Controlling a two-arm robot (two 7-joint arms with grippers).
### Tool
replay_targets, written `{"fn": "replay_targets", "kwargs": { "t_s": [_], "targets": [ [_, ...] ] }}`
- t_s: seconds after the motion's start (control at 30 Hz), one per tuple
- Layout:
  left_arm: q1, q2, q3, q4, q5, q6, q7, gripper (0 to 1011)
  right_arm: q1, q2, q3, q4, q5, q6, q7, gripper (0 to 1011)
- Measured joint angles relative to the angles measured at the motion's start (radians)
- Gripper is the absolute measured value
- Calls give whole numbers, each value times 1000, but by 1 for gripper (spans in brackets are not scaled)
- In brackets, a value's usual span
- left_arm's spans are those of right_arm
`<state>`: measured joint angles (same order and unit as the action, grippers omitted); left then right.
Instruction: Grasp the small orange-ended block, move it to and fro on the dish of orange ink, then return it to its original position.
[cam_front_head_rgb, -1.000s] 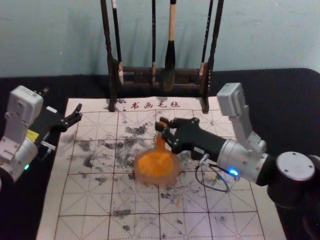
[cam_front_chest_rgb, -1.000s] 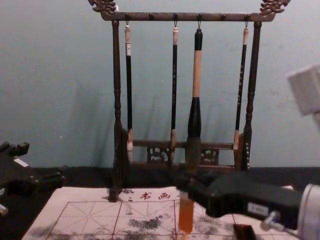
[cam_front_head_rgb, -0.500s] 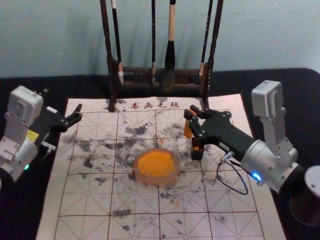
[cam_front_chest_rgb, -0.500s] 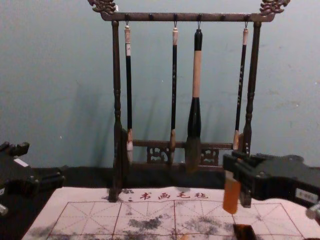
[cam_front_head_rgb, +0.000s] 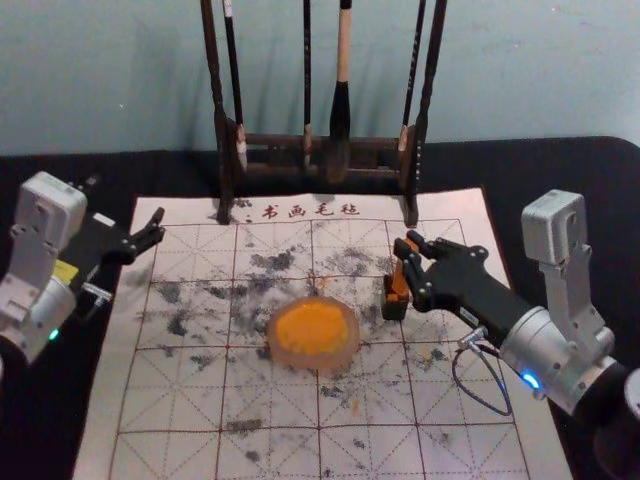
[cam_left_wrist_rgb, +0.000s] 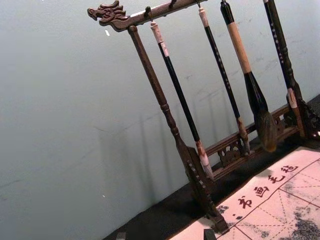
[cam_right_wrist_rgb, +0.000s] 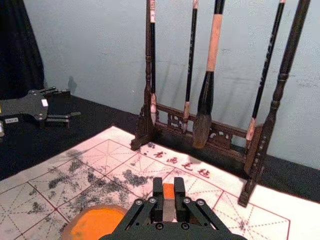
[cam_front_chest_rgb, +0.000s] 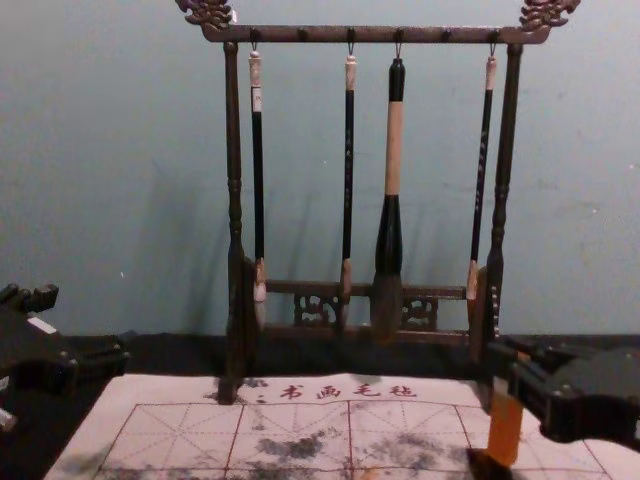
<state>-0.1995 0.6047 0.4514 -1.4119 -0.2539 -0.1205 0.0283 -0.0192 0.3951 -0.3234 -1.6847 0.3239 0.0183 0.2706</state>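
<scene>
Block (cam_front_chest_rgb: 505, 432) hung beneath the tips of the right gripper (cam_front_head_rgb: 405, 262), whose fingers were closed on it, its long axis near upright, across the hand's reach, orange end down. That end was at the holder (cam_front_head_rgb: 395, 312), right of the dish (cam_front_head_rgb: 350, 350); how deep it sat could not be told. Straight lowering seemed due. The left gripper (cam_front_head_rgb: 155, 227), far left, was parked, spread wide and empty.
</scene>
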Motion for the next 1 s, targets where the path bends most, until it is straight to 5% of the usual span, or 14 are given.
{"fn": "replay_targets", "kwargs": {
  "t_s": [1.0],
  "targets": [
    [0, 0, 0, 0, 0, 0, 0, 1001, 21, -72, 31, 80, -63, -1, 19, 131]
  ]
}}
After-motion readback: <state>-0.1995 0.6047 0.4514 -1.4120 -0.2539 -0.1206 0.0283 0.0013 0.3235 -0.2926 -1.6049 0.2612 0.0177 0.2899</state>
